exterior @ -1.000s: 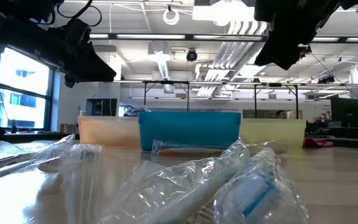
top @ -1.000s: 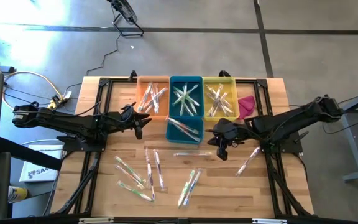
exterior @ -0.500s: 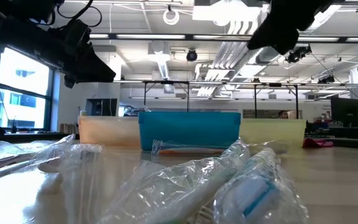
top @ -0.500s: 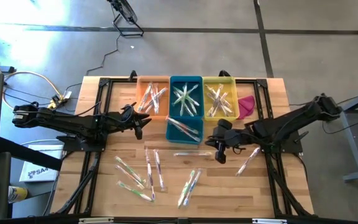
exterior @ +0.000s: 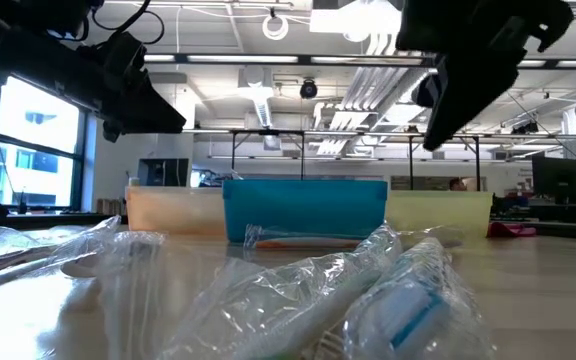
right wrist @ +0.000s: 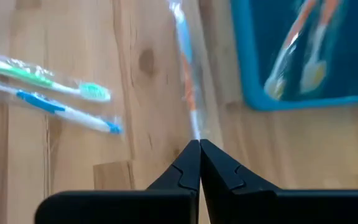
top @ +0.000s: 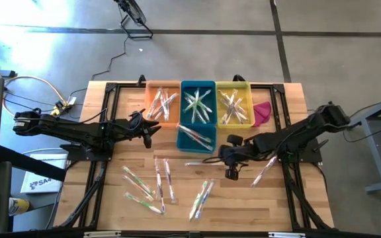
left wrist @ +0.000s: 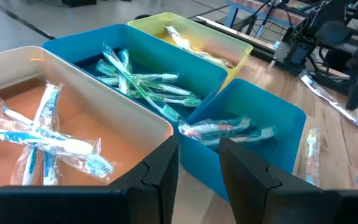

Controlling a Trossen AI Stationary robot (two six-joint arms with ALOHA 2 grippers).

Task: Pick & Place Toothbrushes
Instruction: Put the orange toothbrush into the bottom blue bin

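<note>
High view is showing the left gripper (top: 152, 129) waiting at nine o'clock on the light wooden slatted table (top: 296, 205), just beside the orange plastic bin (top: 162, 103); its fingers (left wrist: 164, 168) are standing part-way apart with nothing between them. Moving rightward, the bins are sitting in a row at twelve o'clock: the orange one, a tall blue plastic bin (top: 198, 102) and a yellow plastic bin (top: 233, 103), each already holding wrapped toothbrushes, with a smaller blue plastic bin (top: 196, 137) in front of the tall one.

The loose toothbrushes in clear shiny wrappers (top: 159, 180) are lying scattered from seven to five o'clock. One of them, a clear-wrapped toothbrush with an orange handle (top: 200, 164), is lying alone near the table's centre, just in front of the smaller blue bin, its long axis running three to nine o'clock.

The right gripper (top: 231, 173) is hovering with its fingers pressed tight together and carrying nothing. That orange-handled brush is lying just off its tips toward nine o'clock, and in the right wrist view (right wrist: 188, 87) it is running straight ahead, in line with the closed fingers. The right arm is clearly the nearer one; I judge it would need to spread its fingers across the handle before descending.

Further right, another wrapped toothbrush (top: 264, 170) is lying beneath the right arm at four o'clock, and a pink cloth (top: 262, 112) is sitting beside the yellow bin.
</note>
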